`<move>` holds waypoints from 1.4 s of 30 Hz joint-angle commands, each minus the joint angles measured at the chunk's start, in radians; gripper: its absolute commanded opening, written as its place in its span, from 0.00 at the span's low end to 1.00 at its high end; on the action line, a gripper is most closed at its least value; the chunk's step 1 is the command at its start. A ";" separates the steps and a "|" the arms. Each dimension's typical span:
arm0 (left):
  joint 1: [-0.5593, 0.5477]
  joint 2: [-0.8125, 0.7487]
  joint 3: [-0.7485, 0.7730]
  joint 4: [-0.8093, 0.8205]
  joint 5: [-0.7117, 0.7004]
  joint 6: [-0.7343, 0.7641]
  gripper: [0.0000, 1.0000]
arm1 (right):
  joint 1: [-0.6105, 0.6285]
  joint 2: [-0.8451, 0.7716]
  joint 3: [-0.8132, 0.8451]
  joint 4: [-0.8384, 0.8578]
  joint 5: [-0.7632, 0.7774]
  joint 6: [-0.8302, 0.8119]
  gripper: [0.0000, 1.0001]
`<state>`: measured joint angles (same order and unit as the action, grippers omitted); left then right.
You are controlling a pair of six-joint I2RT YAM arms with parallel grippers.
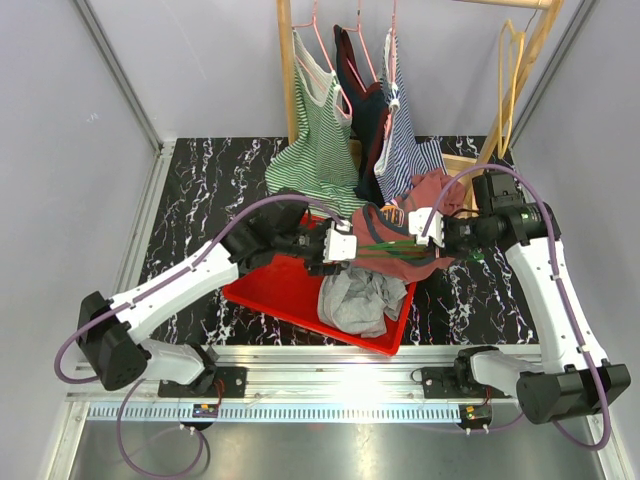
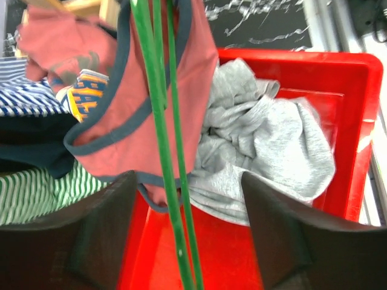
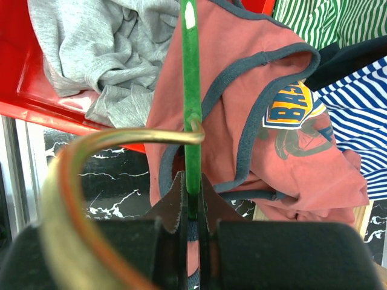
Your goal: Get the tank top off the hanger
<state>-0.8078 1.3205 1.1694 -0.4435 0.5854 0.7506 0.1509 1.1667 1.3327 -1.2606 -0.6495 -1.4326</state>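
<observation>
Looking down: black marbled table (image 1: 200,190), grey walls (image 1: 60,120). Only wrist views show it: right gripper (image 3: 192,184) clamps green hanger (image 3: 191,72), left gripper (image 2: 187,193) gapes.

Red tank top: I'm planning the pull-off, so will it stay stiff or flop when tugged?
Probably floppy: the red tank top sags in folds from the green hanger. Likely light too, since the thin hanger looks unbent.

**Black marble-patterned desk with a tray and a rack on it**
The desk (image 1: 200,180) is black with white veining. A red plastic tray (image 1: 285,292) lies on it near the middle, turned at an angle, with its near corner reaching the front edge. A wooden clothes rack (image 1: 286,80) stands at the far side, and its base (image 1: 462,162) rests on the surface.
</observation>
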 commanded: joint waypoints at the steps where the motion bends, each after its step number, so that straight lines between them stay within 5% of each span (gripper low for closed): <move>1: -0.011 0.022 0.067 0.045 -0.120 -0.029 0.63 | 0.007 -0.036 0.037 0.012 -0.055 0.004 0.00; 6: -0.011 0.029 0.062 0.091 -0.176 -0.074 0.34 | 0.007 -0.044 0.030 0.010 -0.076 0.011 0.00; 10: -0.011 0.023 0.052 0.103 -0.187 -0.105 0.00 | 0.007 -0.047 0.028 0.021 -0.107 0.035 0.00; 12: -0.013 0.013 0.033 0.111 -0.196 -0.141 0.00 | 0.007 -0.052 0.029 0.052 -0.116 0.069 0.04; 15: -0.011 -0.021 0.000 0.141 -0.223 -0.229 0.00 | 0.007 -0.059 0.046 0.136 -0.101 0.231 0.29; 16: -0.010 -0.033 -0.020 0.150 -0.248 -0.253 0.00 | 0.007 -0.062 0.069 0.154 -0.084 0.326 0.53; 19: -0.010 -0.076 -0.065 0.170 -0.285 -0.351 0.00 | 0.006 -0.070 0.126 0.210 -0.041 0.505 0.75; 20: -0.010 -0.098 -0.076 0.187 -0.295 -0.378 0.00 | 0.007 -0.073 0.138 0.227 -0.030 0.544 0.96; 21: -0.008 -0.110 -0.088 0.192 -0.303 -0.422 0.00 | 0.007 -0.078 0.151 0.236 -0.021 0.582 1.00; 26: 0.004 -0.167 -0.152 0.219 -0.303 -0.531 0.00 | 0.006 -0.090 0.200 0.259 0.086 0.768 1.00; 33: 0.045 -0.244 -0.224 0.265 -0.268 -0.658 0.00 | -0.019 -0.151 0.076 0.287 0.165 0.762 1.00; 42: 0.056 -0.290 -0.258 0.256 -0.249 -0.645 0.00 | -0.036 -0.183 0.013 0.268 0.171 0.713 1.00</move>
<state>-0.7578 1.0664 0.9115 -0.2752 0.3122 0.1215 0.1230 1.0035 1.3491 -1.0080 -0.5022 -0.7128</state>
